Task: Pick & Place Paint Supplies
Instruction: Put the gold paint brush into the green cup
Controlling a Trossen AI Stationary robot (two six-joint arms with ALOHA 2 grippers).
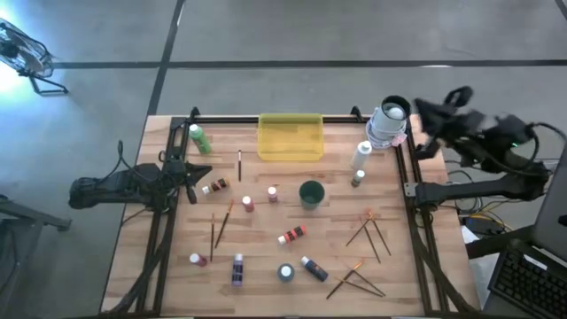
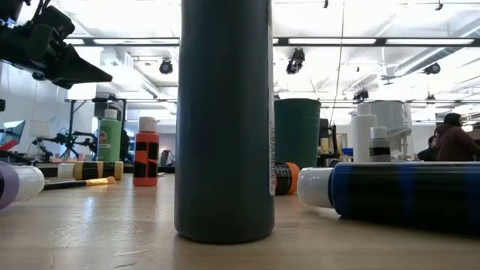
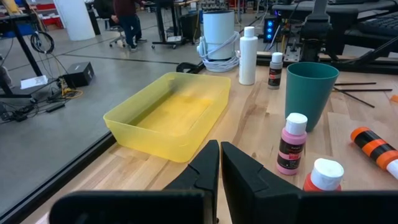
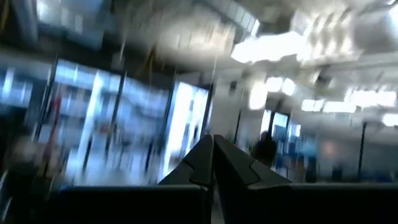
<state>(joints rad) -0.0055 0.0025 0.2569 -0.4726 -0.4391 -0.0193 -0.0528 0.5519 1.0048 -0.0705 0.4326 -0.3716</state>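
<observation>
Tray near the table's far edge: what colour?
Translucent yellow tray; the left wrist view shows it best.

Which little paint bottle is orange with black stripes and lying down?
The orange-and-black striped bottle lying on its side in the middle of the table, below the dark green cup. The pink bottle near it stands upright.

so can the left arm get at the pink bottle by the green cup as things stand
Probably yes. The left gripper, shut and empty, faces the pink bottle across the table, a small lying bottle between. The green cup stands just behind and a red bottle beside, so the approach is tight.
</observation>
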